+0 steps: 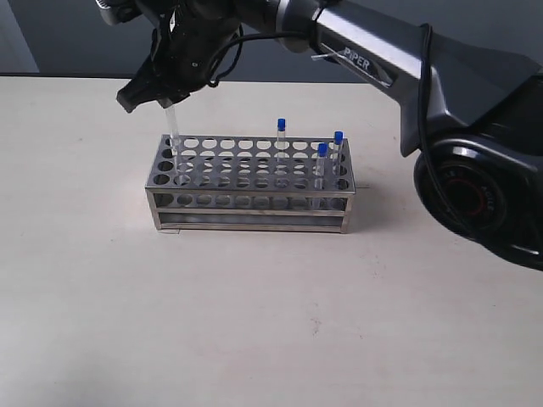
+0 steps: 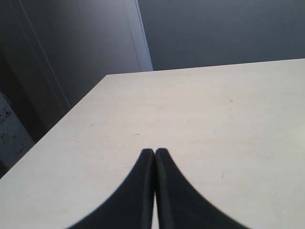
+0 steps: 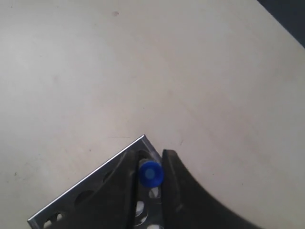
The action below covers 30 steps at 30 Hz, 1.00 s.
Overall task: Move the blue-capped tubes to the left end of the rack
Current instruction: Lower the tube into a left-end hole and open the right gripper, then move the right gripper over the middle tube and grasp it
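Note:
The steel rack [image 1: 251, 209] stands mid-table. My right gripper [image 1: 167, 100] has reached across to the rack's left end and is shut on a blue-capped tube [image 1: 172, 134], which hangs upright with its lower end in a far left corner hole. In the right wrist view the blue cap [image 3: 151, 173] sits between the fingers of the right gripper [image 3: 150, 155], over the rack's corner [image 3: 93, 183]. Three more blue-capped tubes [image 1: 280, 125] [image 1: 338, 137] [image 1: 321, 150] stand toward the right end. My left gripper [image 2: 154, 151] is shut and empty over bare table, out of the exterior view.
The right arm [image 1: 382, 59] stretches across the back of the table above the rack, its base [image 1: 479, 191] at the right. The pale tabletop [image 1: 254, 314] surrounds the rack. A dark wall lies behind the table's far edge [image 2: 205, 67].

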Motion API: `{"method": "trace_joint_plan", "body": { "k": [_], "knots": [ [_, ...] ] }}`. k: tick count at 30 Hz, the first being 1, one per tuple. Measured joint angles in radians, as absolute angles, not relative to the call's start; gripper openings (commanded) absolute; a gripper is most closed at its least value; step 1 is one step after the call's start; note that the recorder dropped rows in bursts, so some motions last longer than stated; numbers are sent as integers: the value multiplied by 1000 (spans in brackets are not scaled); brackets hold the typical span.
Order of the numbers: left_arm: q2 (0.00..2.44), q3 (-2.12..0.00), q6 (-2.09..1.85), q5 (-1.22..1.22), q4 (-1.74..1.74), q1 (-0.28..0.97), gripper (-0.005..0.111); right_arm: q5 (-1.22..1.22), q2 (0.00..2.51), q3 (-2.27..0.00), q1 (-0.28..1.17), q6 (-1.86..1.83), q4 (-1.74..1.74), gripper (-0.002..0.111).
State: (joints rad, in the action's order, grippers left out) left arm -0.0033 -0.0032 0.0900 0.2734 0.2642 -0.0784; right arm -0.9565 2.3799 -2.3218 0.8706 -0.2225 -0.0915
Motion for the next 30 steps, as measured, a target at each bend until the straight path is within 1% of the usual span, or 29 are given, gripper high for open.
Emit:
{"method": "trace_joint_plan", "body": {
  "k": [13,15,18,22,24,30],
  "knots": [
    [-3,-3,90,273,264,-78,0,-965,2435,-2322,871,-207,-116,0],
    [-3,-3,90,273,264,-78,0,-965,2435,-2322,871,-207,-118,6],
    [-3,-3,90,273,264,-78,0,-971,2435,-2322,871,-207,-126,21],
    [-3,-3,90,273,264,-78,0,-984,2438,-2322,871,-207,-139,36],
    [-3,-3,90,273,264,-78,0,-988,2438,-2322,871,-205,-143,40],
    [-3,-3,90,273,264,-78,0,-1007,2436,-2322,871,-187,-145,40]
  ]
}}
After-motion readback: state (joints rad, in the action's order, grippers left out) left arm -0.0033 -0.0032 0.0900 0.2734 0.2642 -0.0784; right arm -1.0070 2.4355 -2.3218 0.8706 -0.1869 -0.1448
